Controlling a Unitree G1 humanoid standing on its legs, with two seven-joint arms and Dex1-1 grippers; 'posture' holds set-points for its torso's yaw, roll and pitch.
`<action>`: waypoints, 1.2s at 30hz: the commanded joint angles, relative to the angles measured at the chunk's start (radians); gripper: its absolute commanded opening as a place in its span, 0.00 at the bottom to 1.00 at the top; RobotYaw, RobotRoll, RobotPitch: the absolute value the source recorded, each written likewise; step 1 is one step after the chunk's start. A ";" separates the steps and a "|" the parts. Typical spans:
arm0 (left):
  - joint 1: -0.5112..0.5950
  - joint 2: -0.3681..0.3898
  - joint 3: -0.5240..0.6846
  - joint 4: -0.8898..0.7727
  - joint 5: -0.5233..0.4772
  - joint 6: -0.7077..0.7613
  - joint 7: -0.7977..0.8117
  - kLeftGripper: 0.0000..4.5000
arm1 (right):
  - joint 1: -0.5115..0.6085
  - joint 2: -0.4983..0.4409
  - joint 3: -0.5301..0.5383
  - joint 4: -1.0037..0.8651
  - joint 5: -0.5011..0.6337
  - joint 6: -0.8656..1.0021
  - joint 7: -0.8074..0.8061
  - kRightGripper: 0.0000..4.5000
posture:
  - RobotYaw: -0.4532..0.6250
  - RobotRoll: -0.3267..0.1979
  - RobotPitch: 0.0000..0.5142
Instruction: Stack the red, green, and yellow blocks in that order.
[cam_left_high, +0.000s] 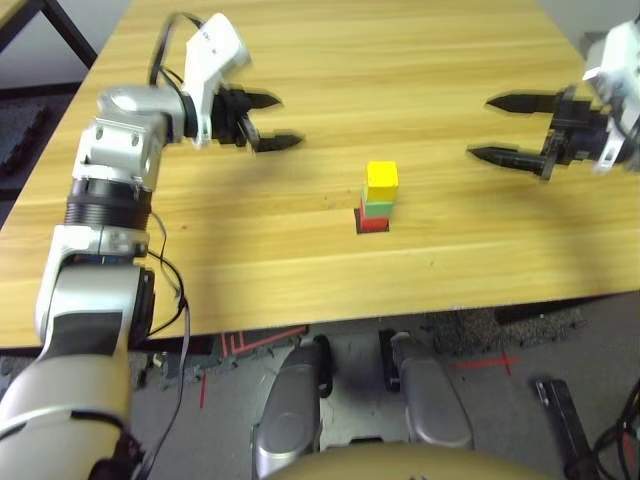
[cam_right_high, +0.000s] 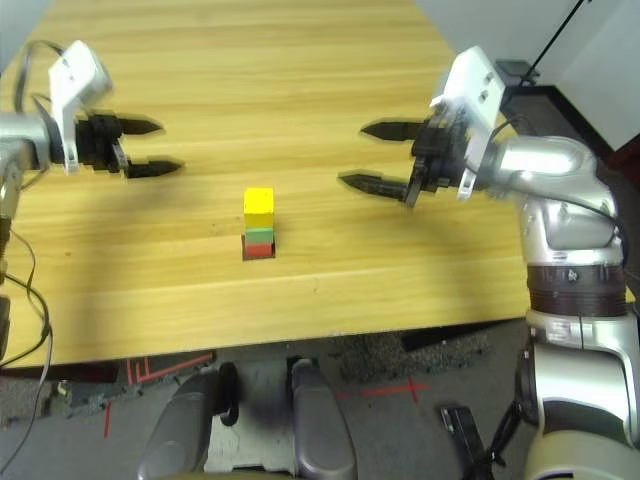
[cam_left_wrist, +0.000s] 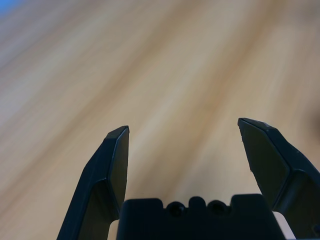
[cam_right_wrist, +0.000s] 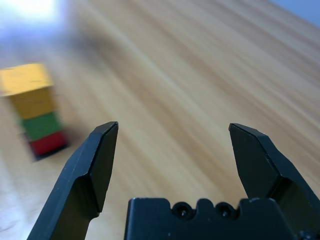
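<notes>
Stack stands complete near the middle of the bench (cam_left_high: 300, 60): red block (cam_right_high: 259, 250) at the base, green block (cam_right_high: 259, 236) on it, yellow block (cam_right_high: 258, 202) on top, edges roughly aligned. By my judgement nothing is left to place. Left gripper (cam_left_high: 270, 120) and right gripper (cam_right_high: 372, 155) hang well apart from the stack, 1 on each side, jaws wide and empty. A dark patch under the red block is mostly hidden.

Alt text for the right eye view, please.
A three-block stack stands on the wooden table: yellow block on green block on red block. The left gripper and right gripper are on either side, both open and empty.
</notes>
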 joint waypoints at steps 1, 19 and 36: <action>0.071 -0.025 0.087 -0.012 0.032 -0.062 0.226 0.99 | -0.008 0.021 -0.039 0.118 -0.061 -0.086 -0.116 1.00 | 0.57 0.66 0.44; 0.551 -0.183 0.272 -0.442 0.154 -0.088 0.846 0.99 | 0.237 0.299 -0.224 -0.057 -0.115 -0.157 -0.749 1.00 | 0.57 0.69 0.47; 0.672 -0.282 0.252 -0.616 0.147 -0.009 0.885 0.99 | 0.371 0.298 -0.292 -0.236 -0.060 -0.050 -0.799 1.00 | 0.51 0.67 0.56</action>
